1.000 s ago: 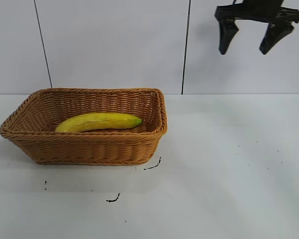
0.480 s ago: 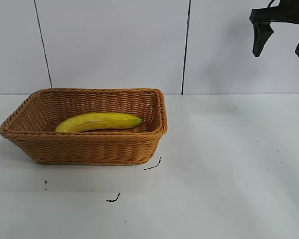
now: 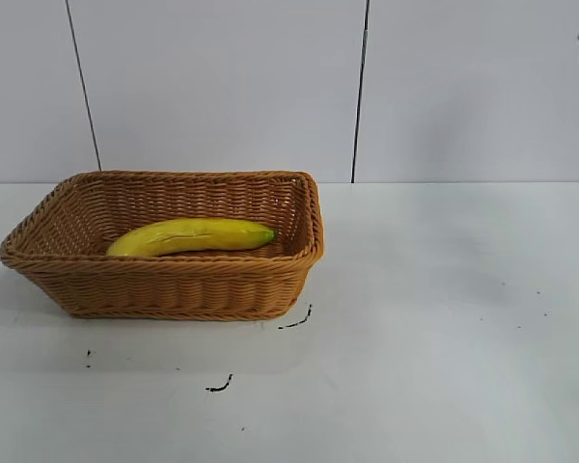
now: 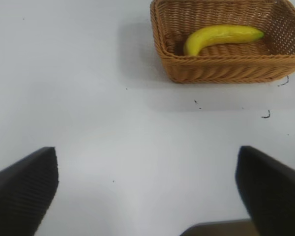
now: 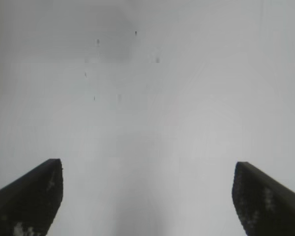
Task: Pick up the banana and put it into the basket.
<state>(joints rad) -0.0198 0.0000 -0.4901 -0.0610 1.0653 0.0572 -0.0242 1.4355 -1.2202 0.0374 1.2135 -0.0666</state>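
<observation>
A rectangular, light-brown woven wicker basket (image 4: 221, 73) with a braided rim sits on a plain white table (image 4: 98, 128). Inside it lies a long, gently curved yellow banana (image 4: 221, 37), resting lengthwise along the basket floor, one end greenish with a dark tip. The banana's other end curves down toward the basket's near corner. A few small dark marks (image 4: 266, 115) dot the white surface just beside the basket. Closer to the camera, the left gripper (image 4: 147, 196) hangs over bare table, well apart from the basket. Its two dark, ridged fingers (image 4: 24, 189) are spread wide with nothing between them.
</observation>
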